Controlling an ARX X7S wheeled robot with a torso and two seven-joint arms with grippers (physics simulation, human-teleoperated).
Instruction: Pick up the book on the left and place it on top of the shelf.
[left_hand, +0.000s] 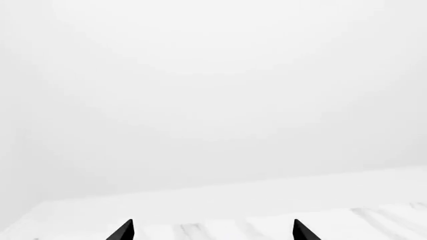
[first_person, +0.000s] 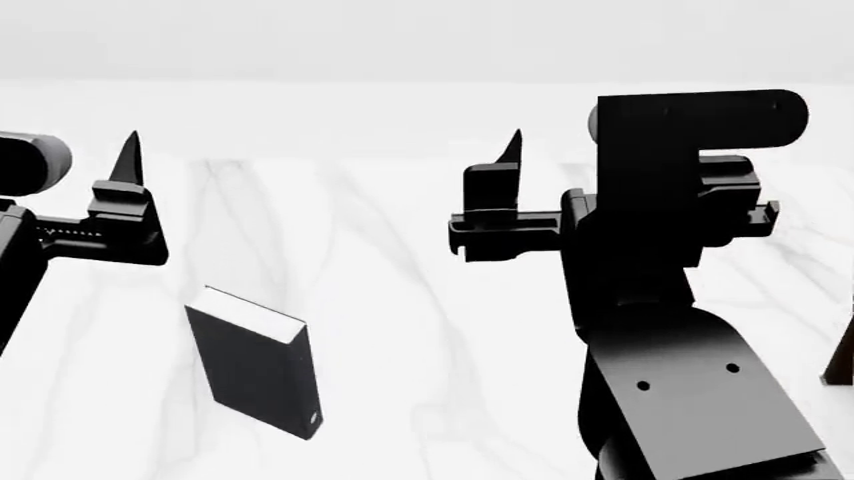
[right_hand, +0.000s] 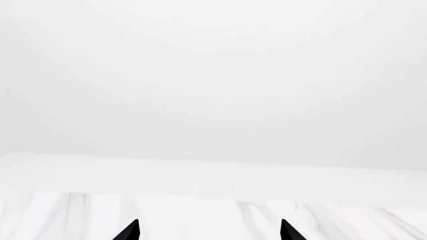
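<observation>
Left gripper (first_person: 127, 160): raised above the white marbled table (first_person: 400, 330) at the far left of the head view, fingers pointing away from the robot. The left wrist view shows two fingertips (left_hand: 123, 231) set well apart with nothing between them, so the jaws are spread and empty.

The book (first_person: 254, 365): stands upright on the table, near and slightly right of the left gripper, below it and not touched. Dark cover, white page edge facing up, pale dot at its near right corner.

Right gripper (first_person: 511, 160): held up at centre, on the large black arm. The right wrist view shows both tips wide apart over bare table; jaws spread, empty.

A dark edge at the far right border (first_person: 841, 355) may be the shelf; too little shows to tell.

Progress, as judged: no step completed. Remaining: lower the left gripper onto the book, close, lift, carry to the shelf top, release
</observation>
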